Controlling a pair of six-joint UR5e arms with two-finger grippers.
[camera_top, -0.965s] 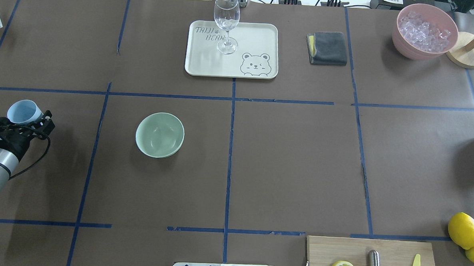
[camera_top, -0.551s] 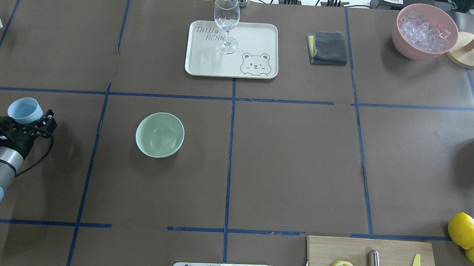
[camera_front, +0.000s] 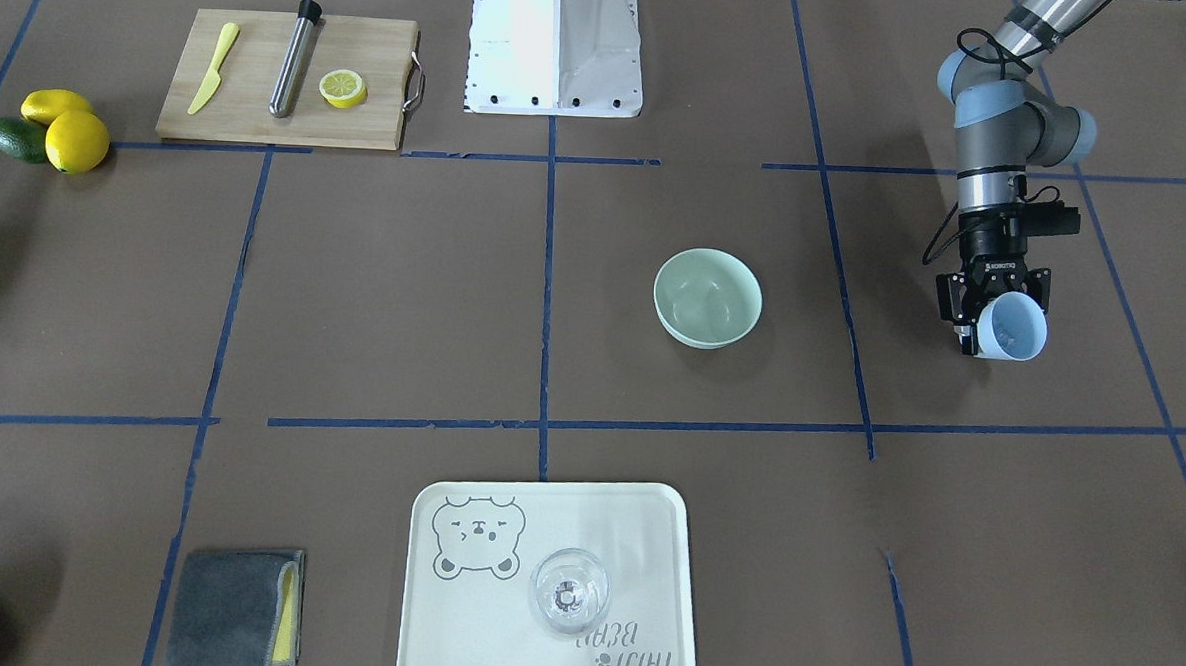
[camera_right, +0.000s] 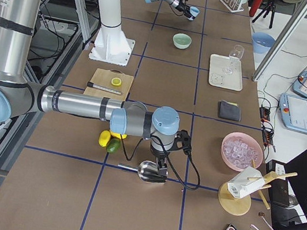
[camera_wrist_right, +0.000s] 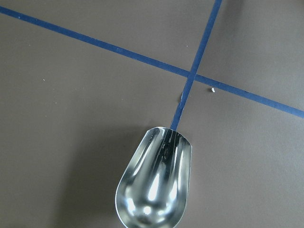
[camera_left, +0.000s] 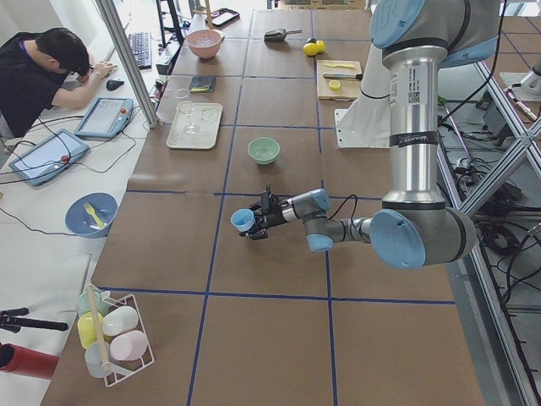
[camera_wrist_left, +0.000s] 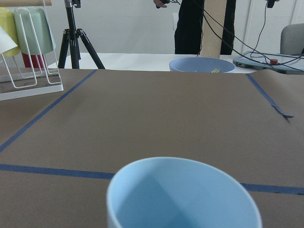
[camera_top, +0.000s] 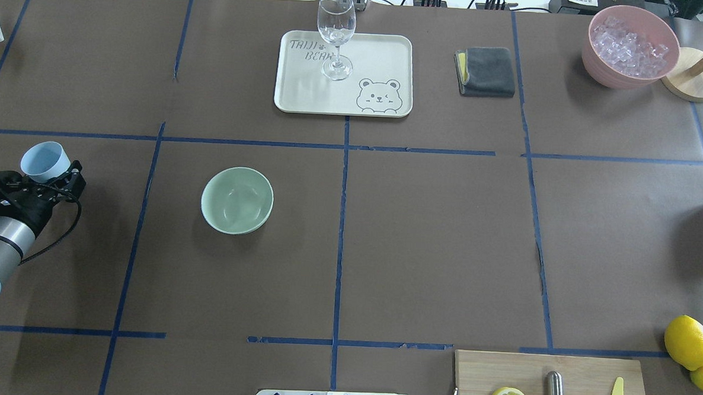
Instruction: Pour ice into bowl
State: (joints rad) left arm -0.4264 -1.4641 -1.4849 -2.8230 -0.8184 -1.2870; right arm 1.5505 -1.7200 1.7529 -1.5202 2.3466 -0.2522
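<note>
The pale mint-green bowl (camera_top: 237, 200) stands upright and looks empty left of the table's middle; it also shows in the front view (camera_front: 708, 298). My left gripper (camera_top: 61, 180) is shut on a light blue cup (camera_top: 46, 161) above the table's left edge, well apart from the bowl. The cup (camera_front: 1012, 327) is tilted. The left wrist view shows only its rim and upper inner wall (camera_wrist_left: 183, 194). No loose ice shows. My right gripper (camera_right: 159, 171) hangs over a metal scoop (camera_wrist_right: 154, 185) at the far right. It is open.
A cream tray (camera_top: 381, 50) with a wine glass (camera_top: 336, 33), a grey cloth (camera_top: 486, 71) and a pink container of ice (camera_top: 630, 46) line the far side. A cutting board (camera_top: 581, 374) with a lemon slice, and lemons (camera_top: 687, 341), lie near right.
My left gripper has closed on the blue cup. The bowl has not moved.
</note>
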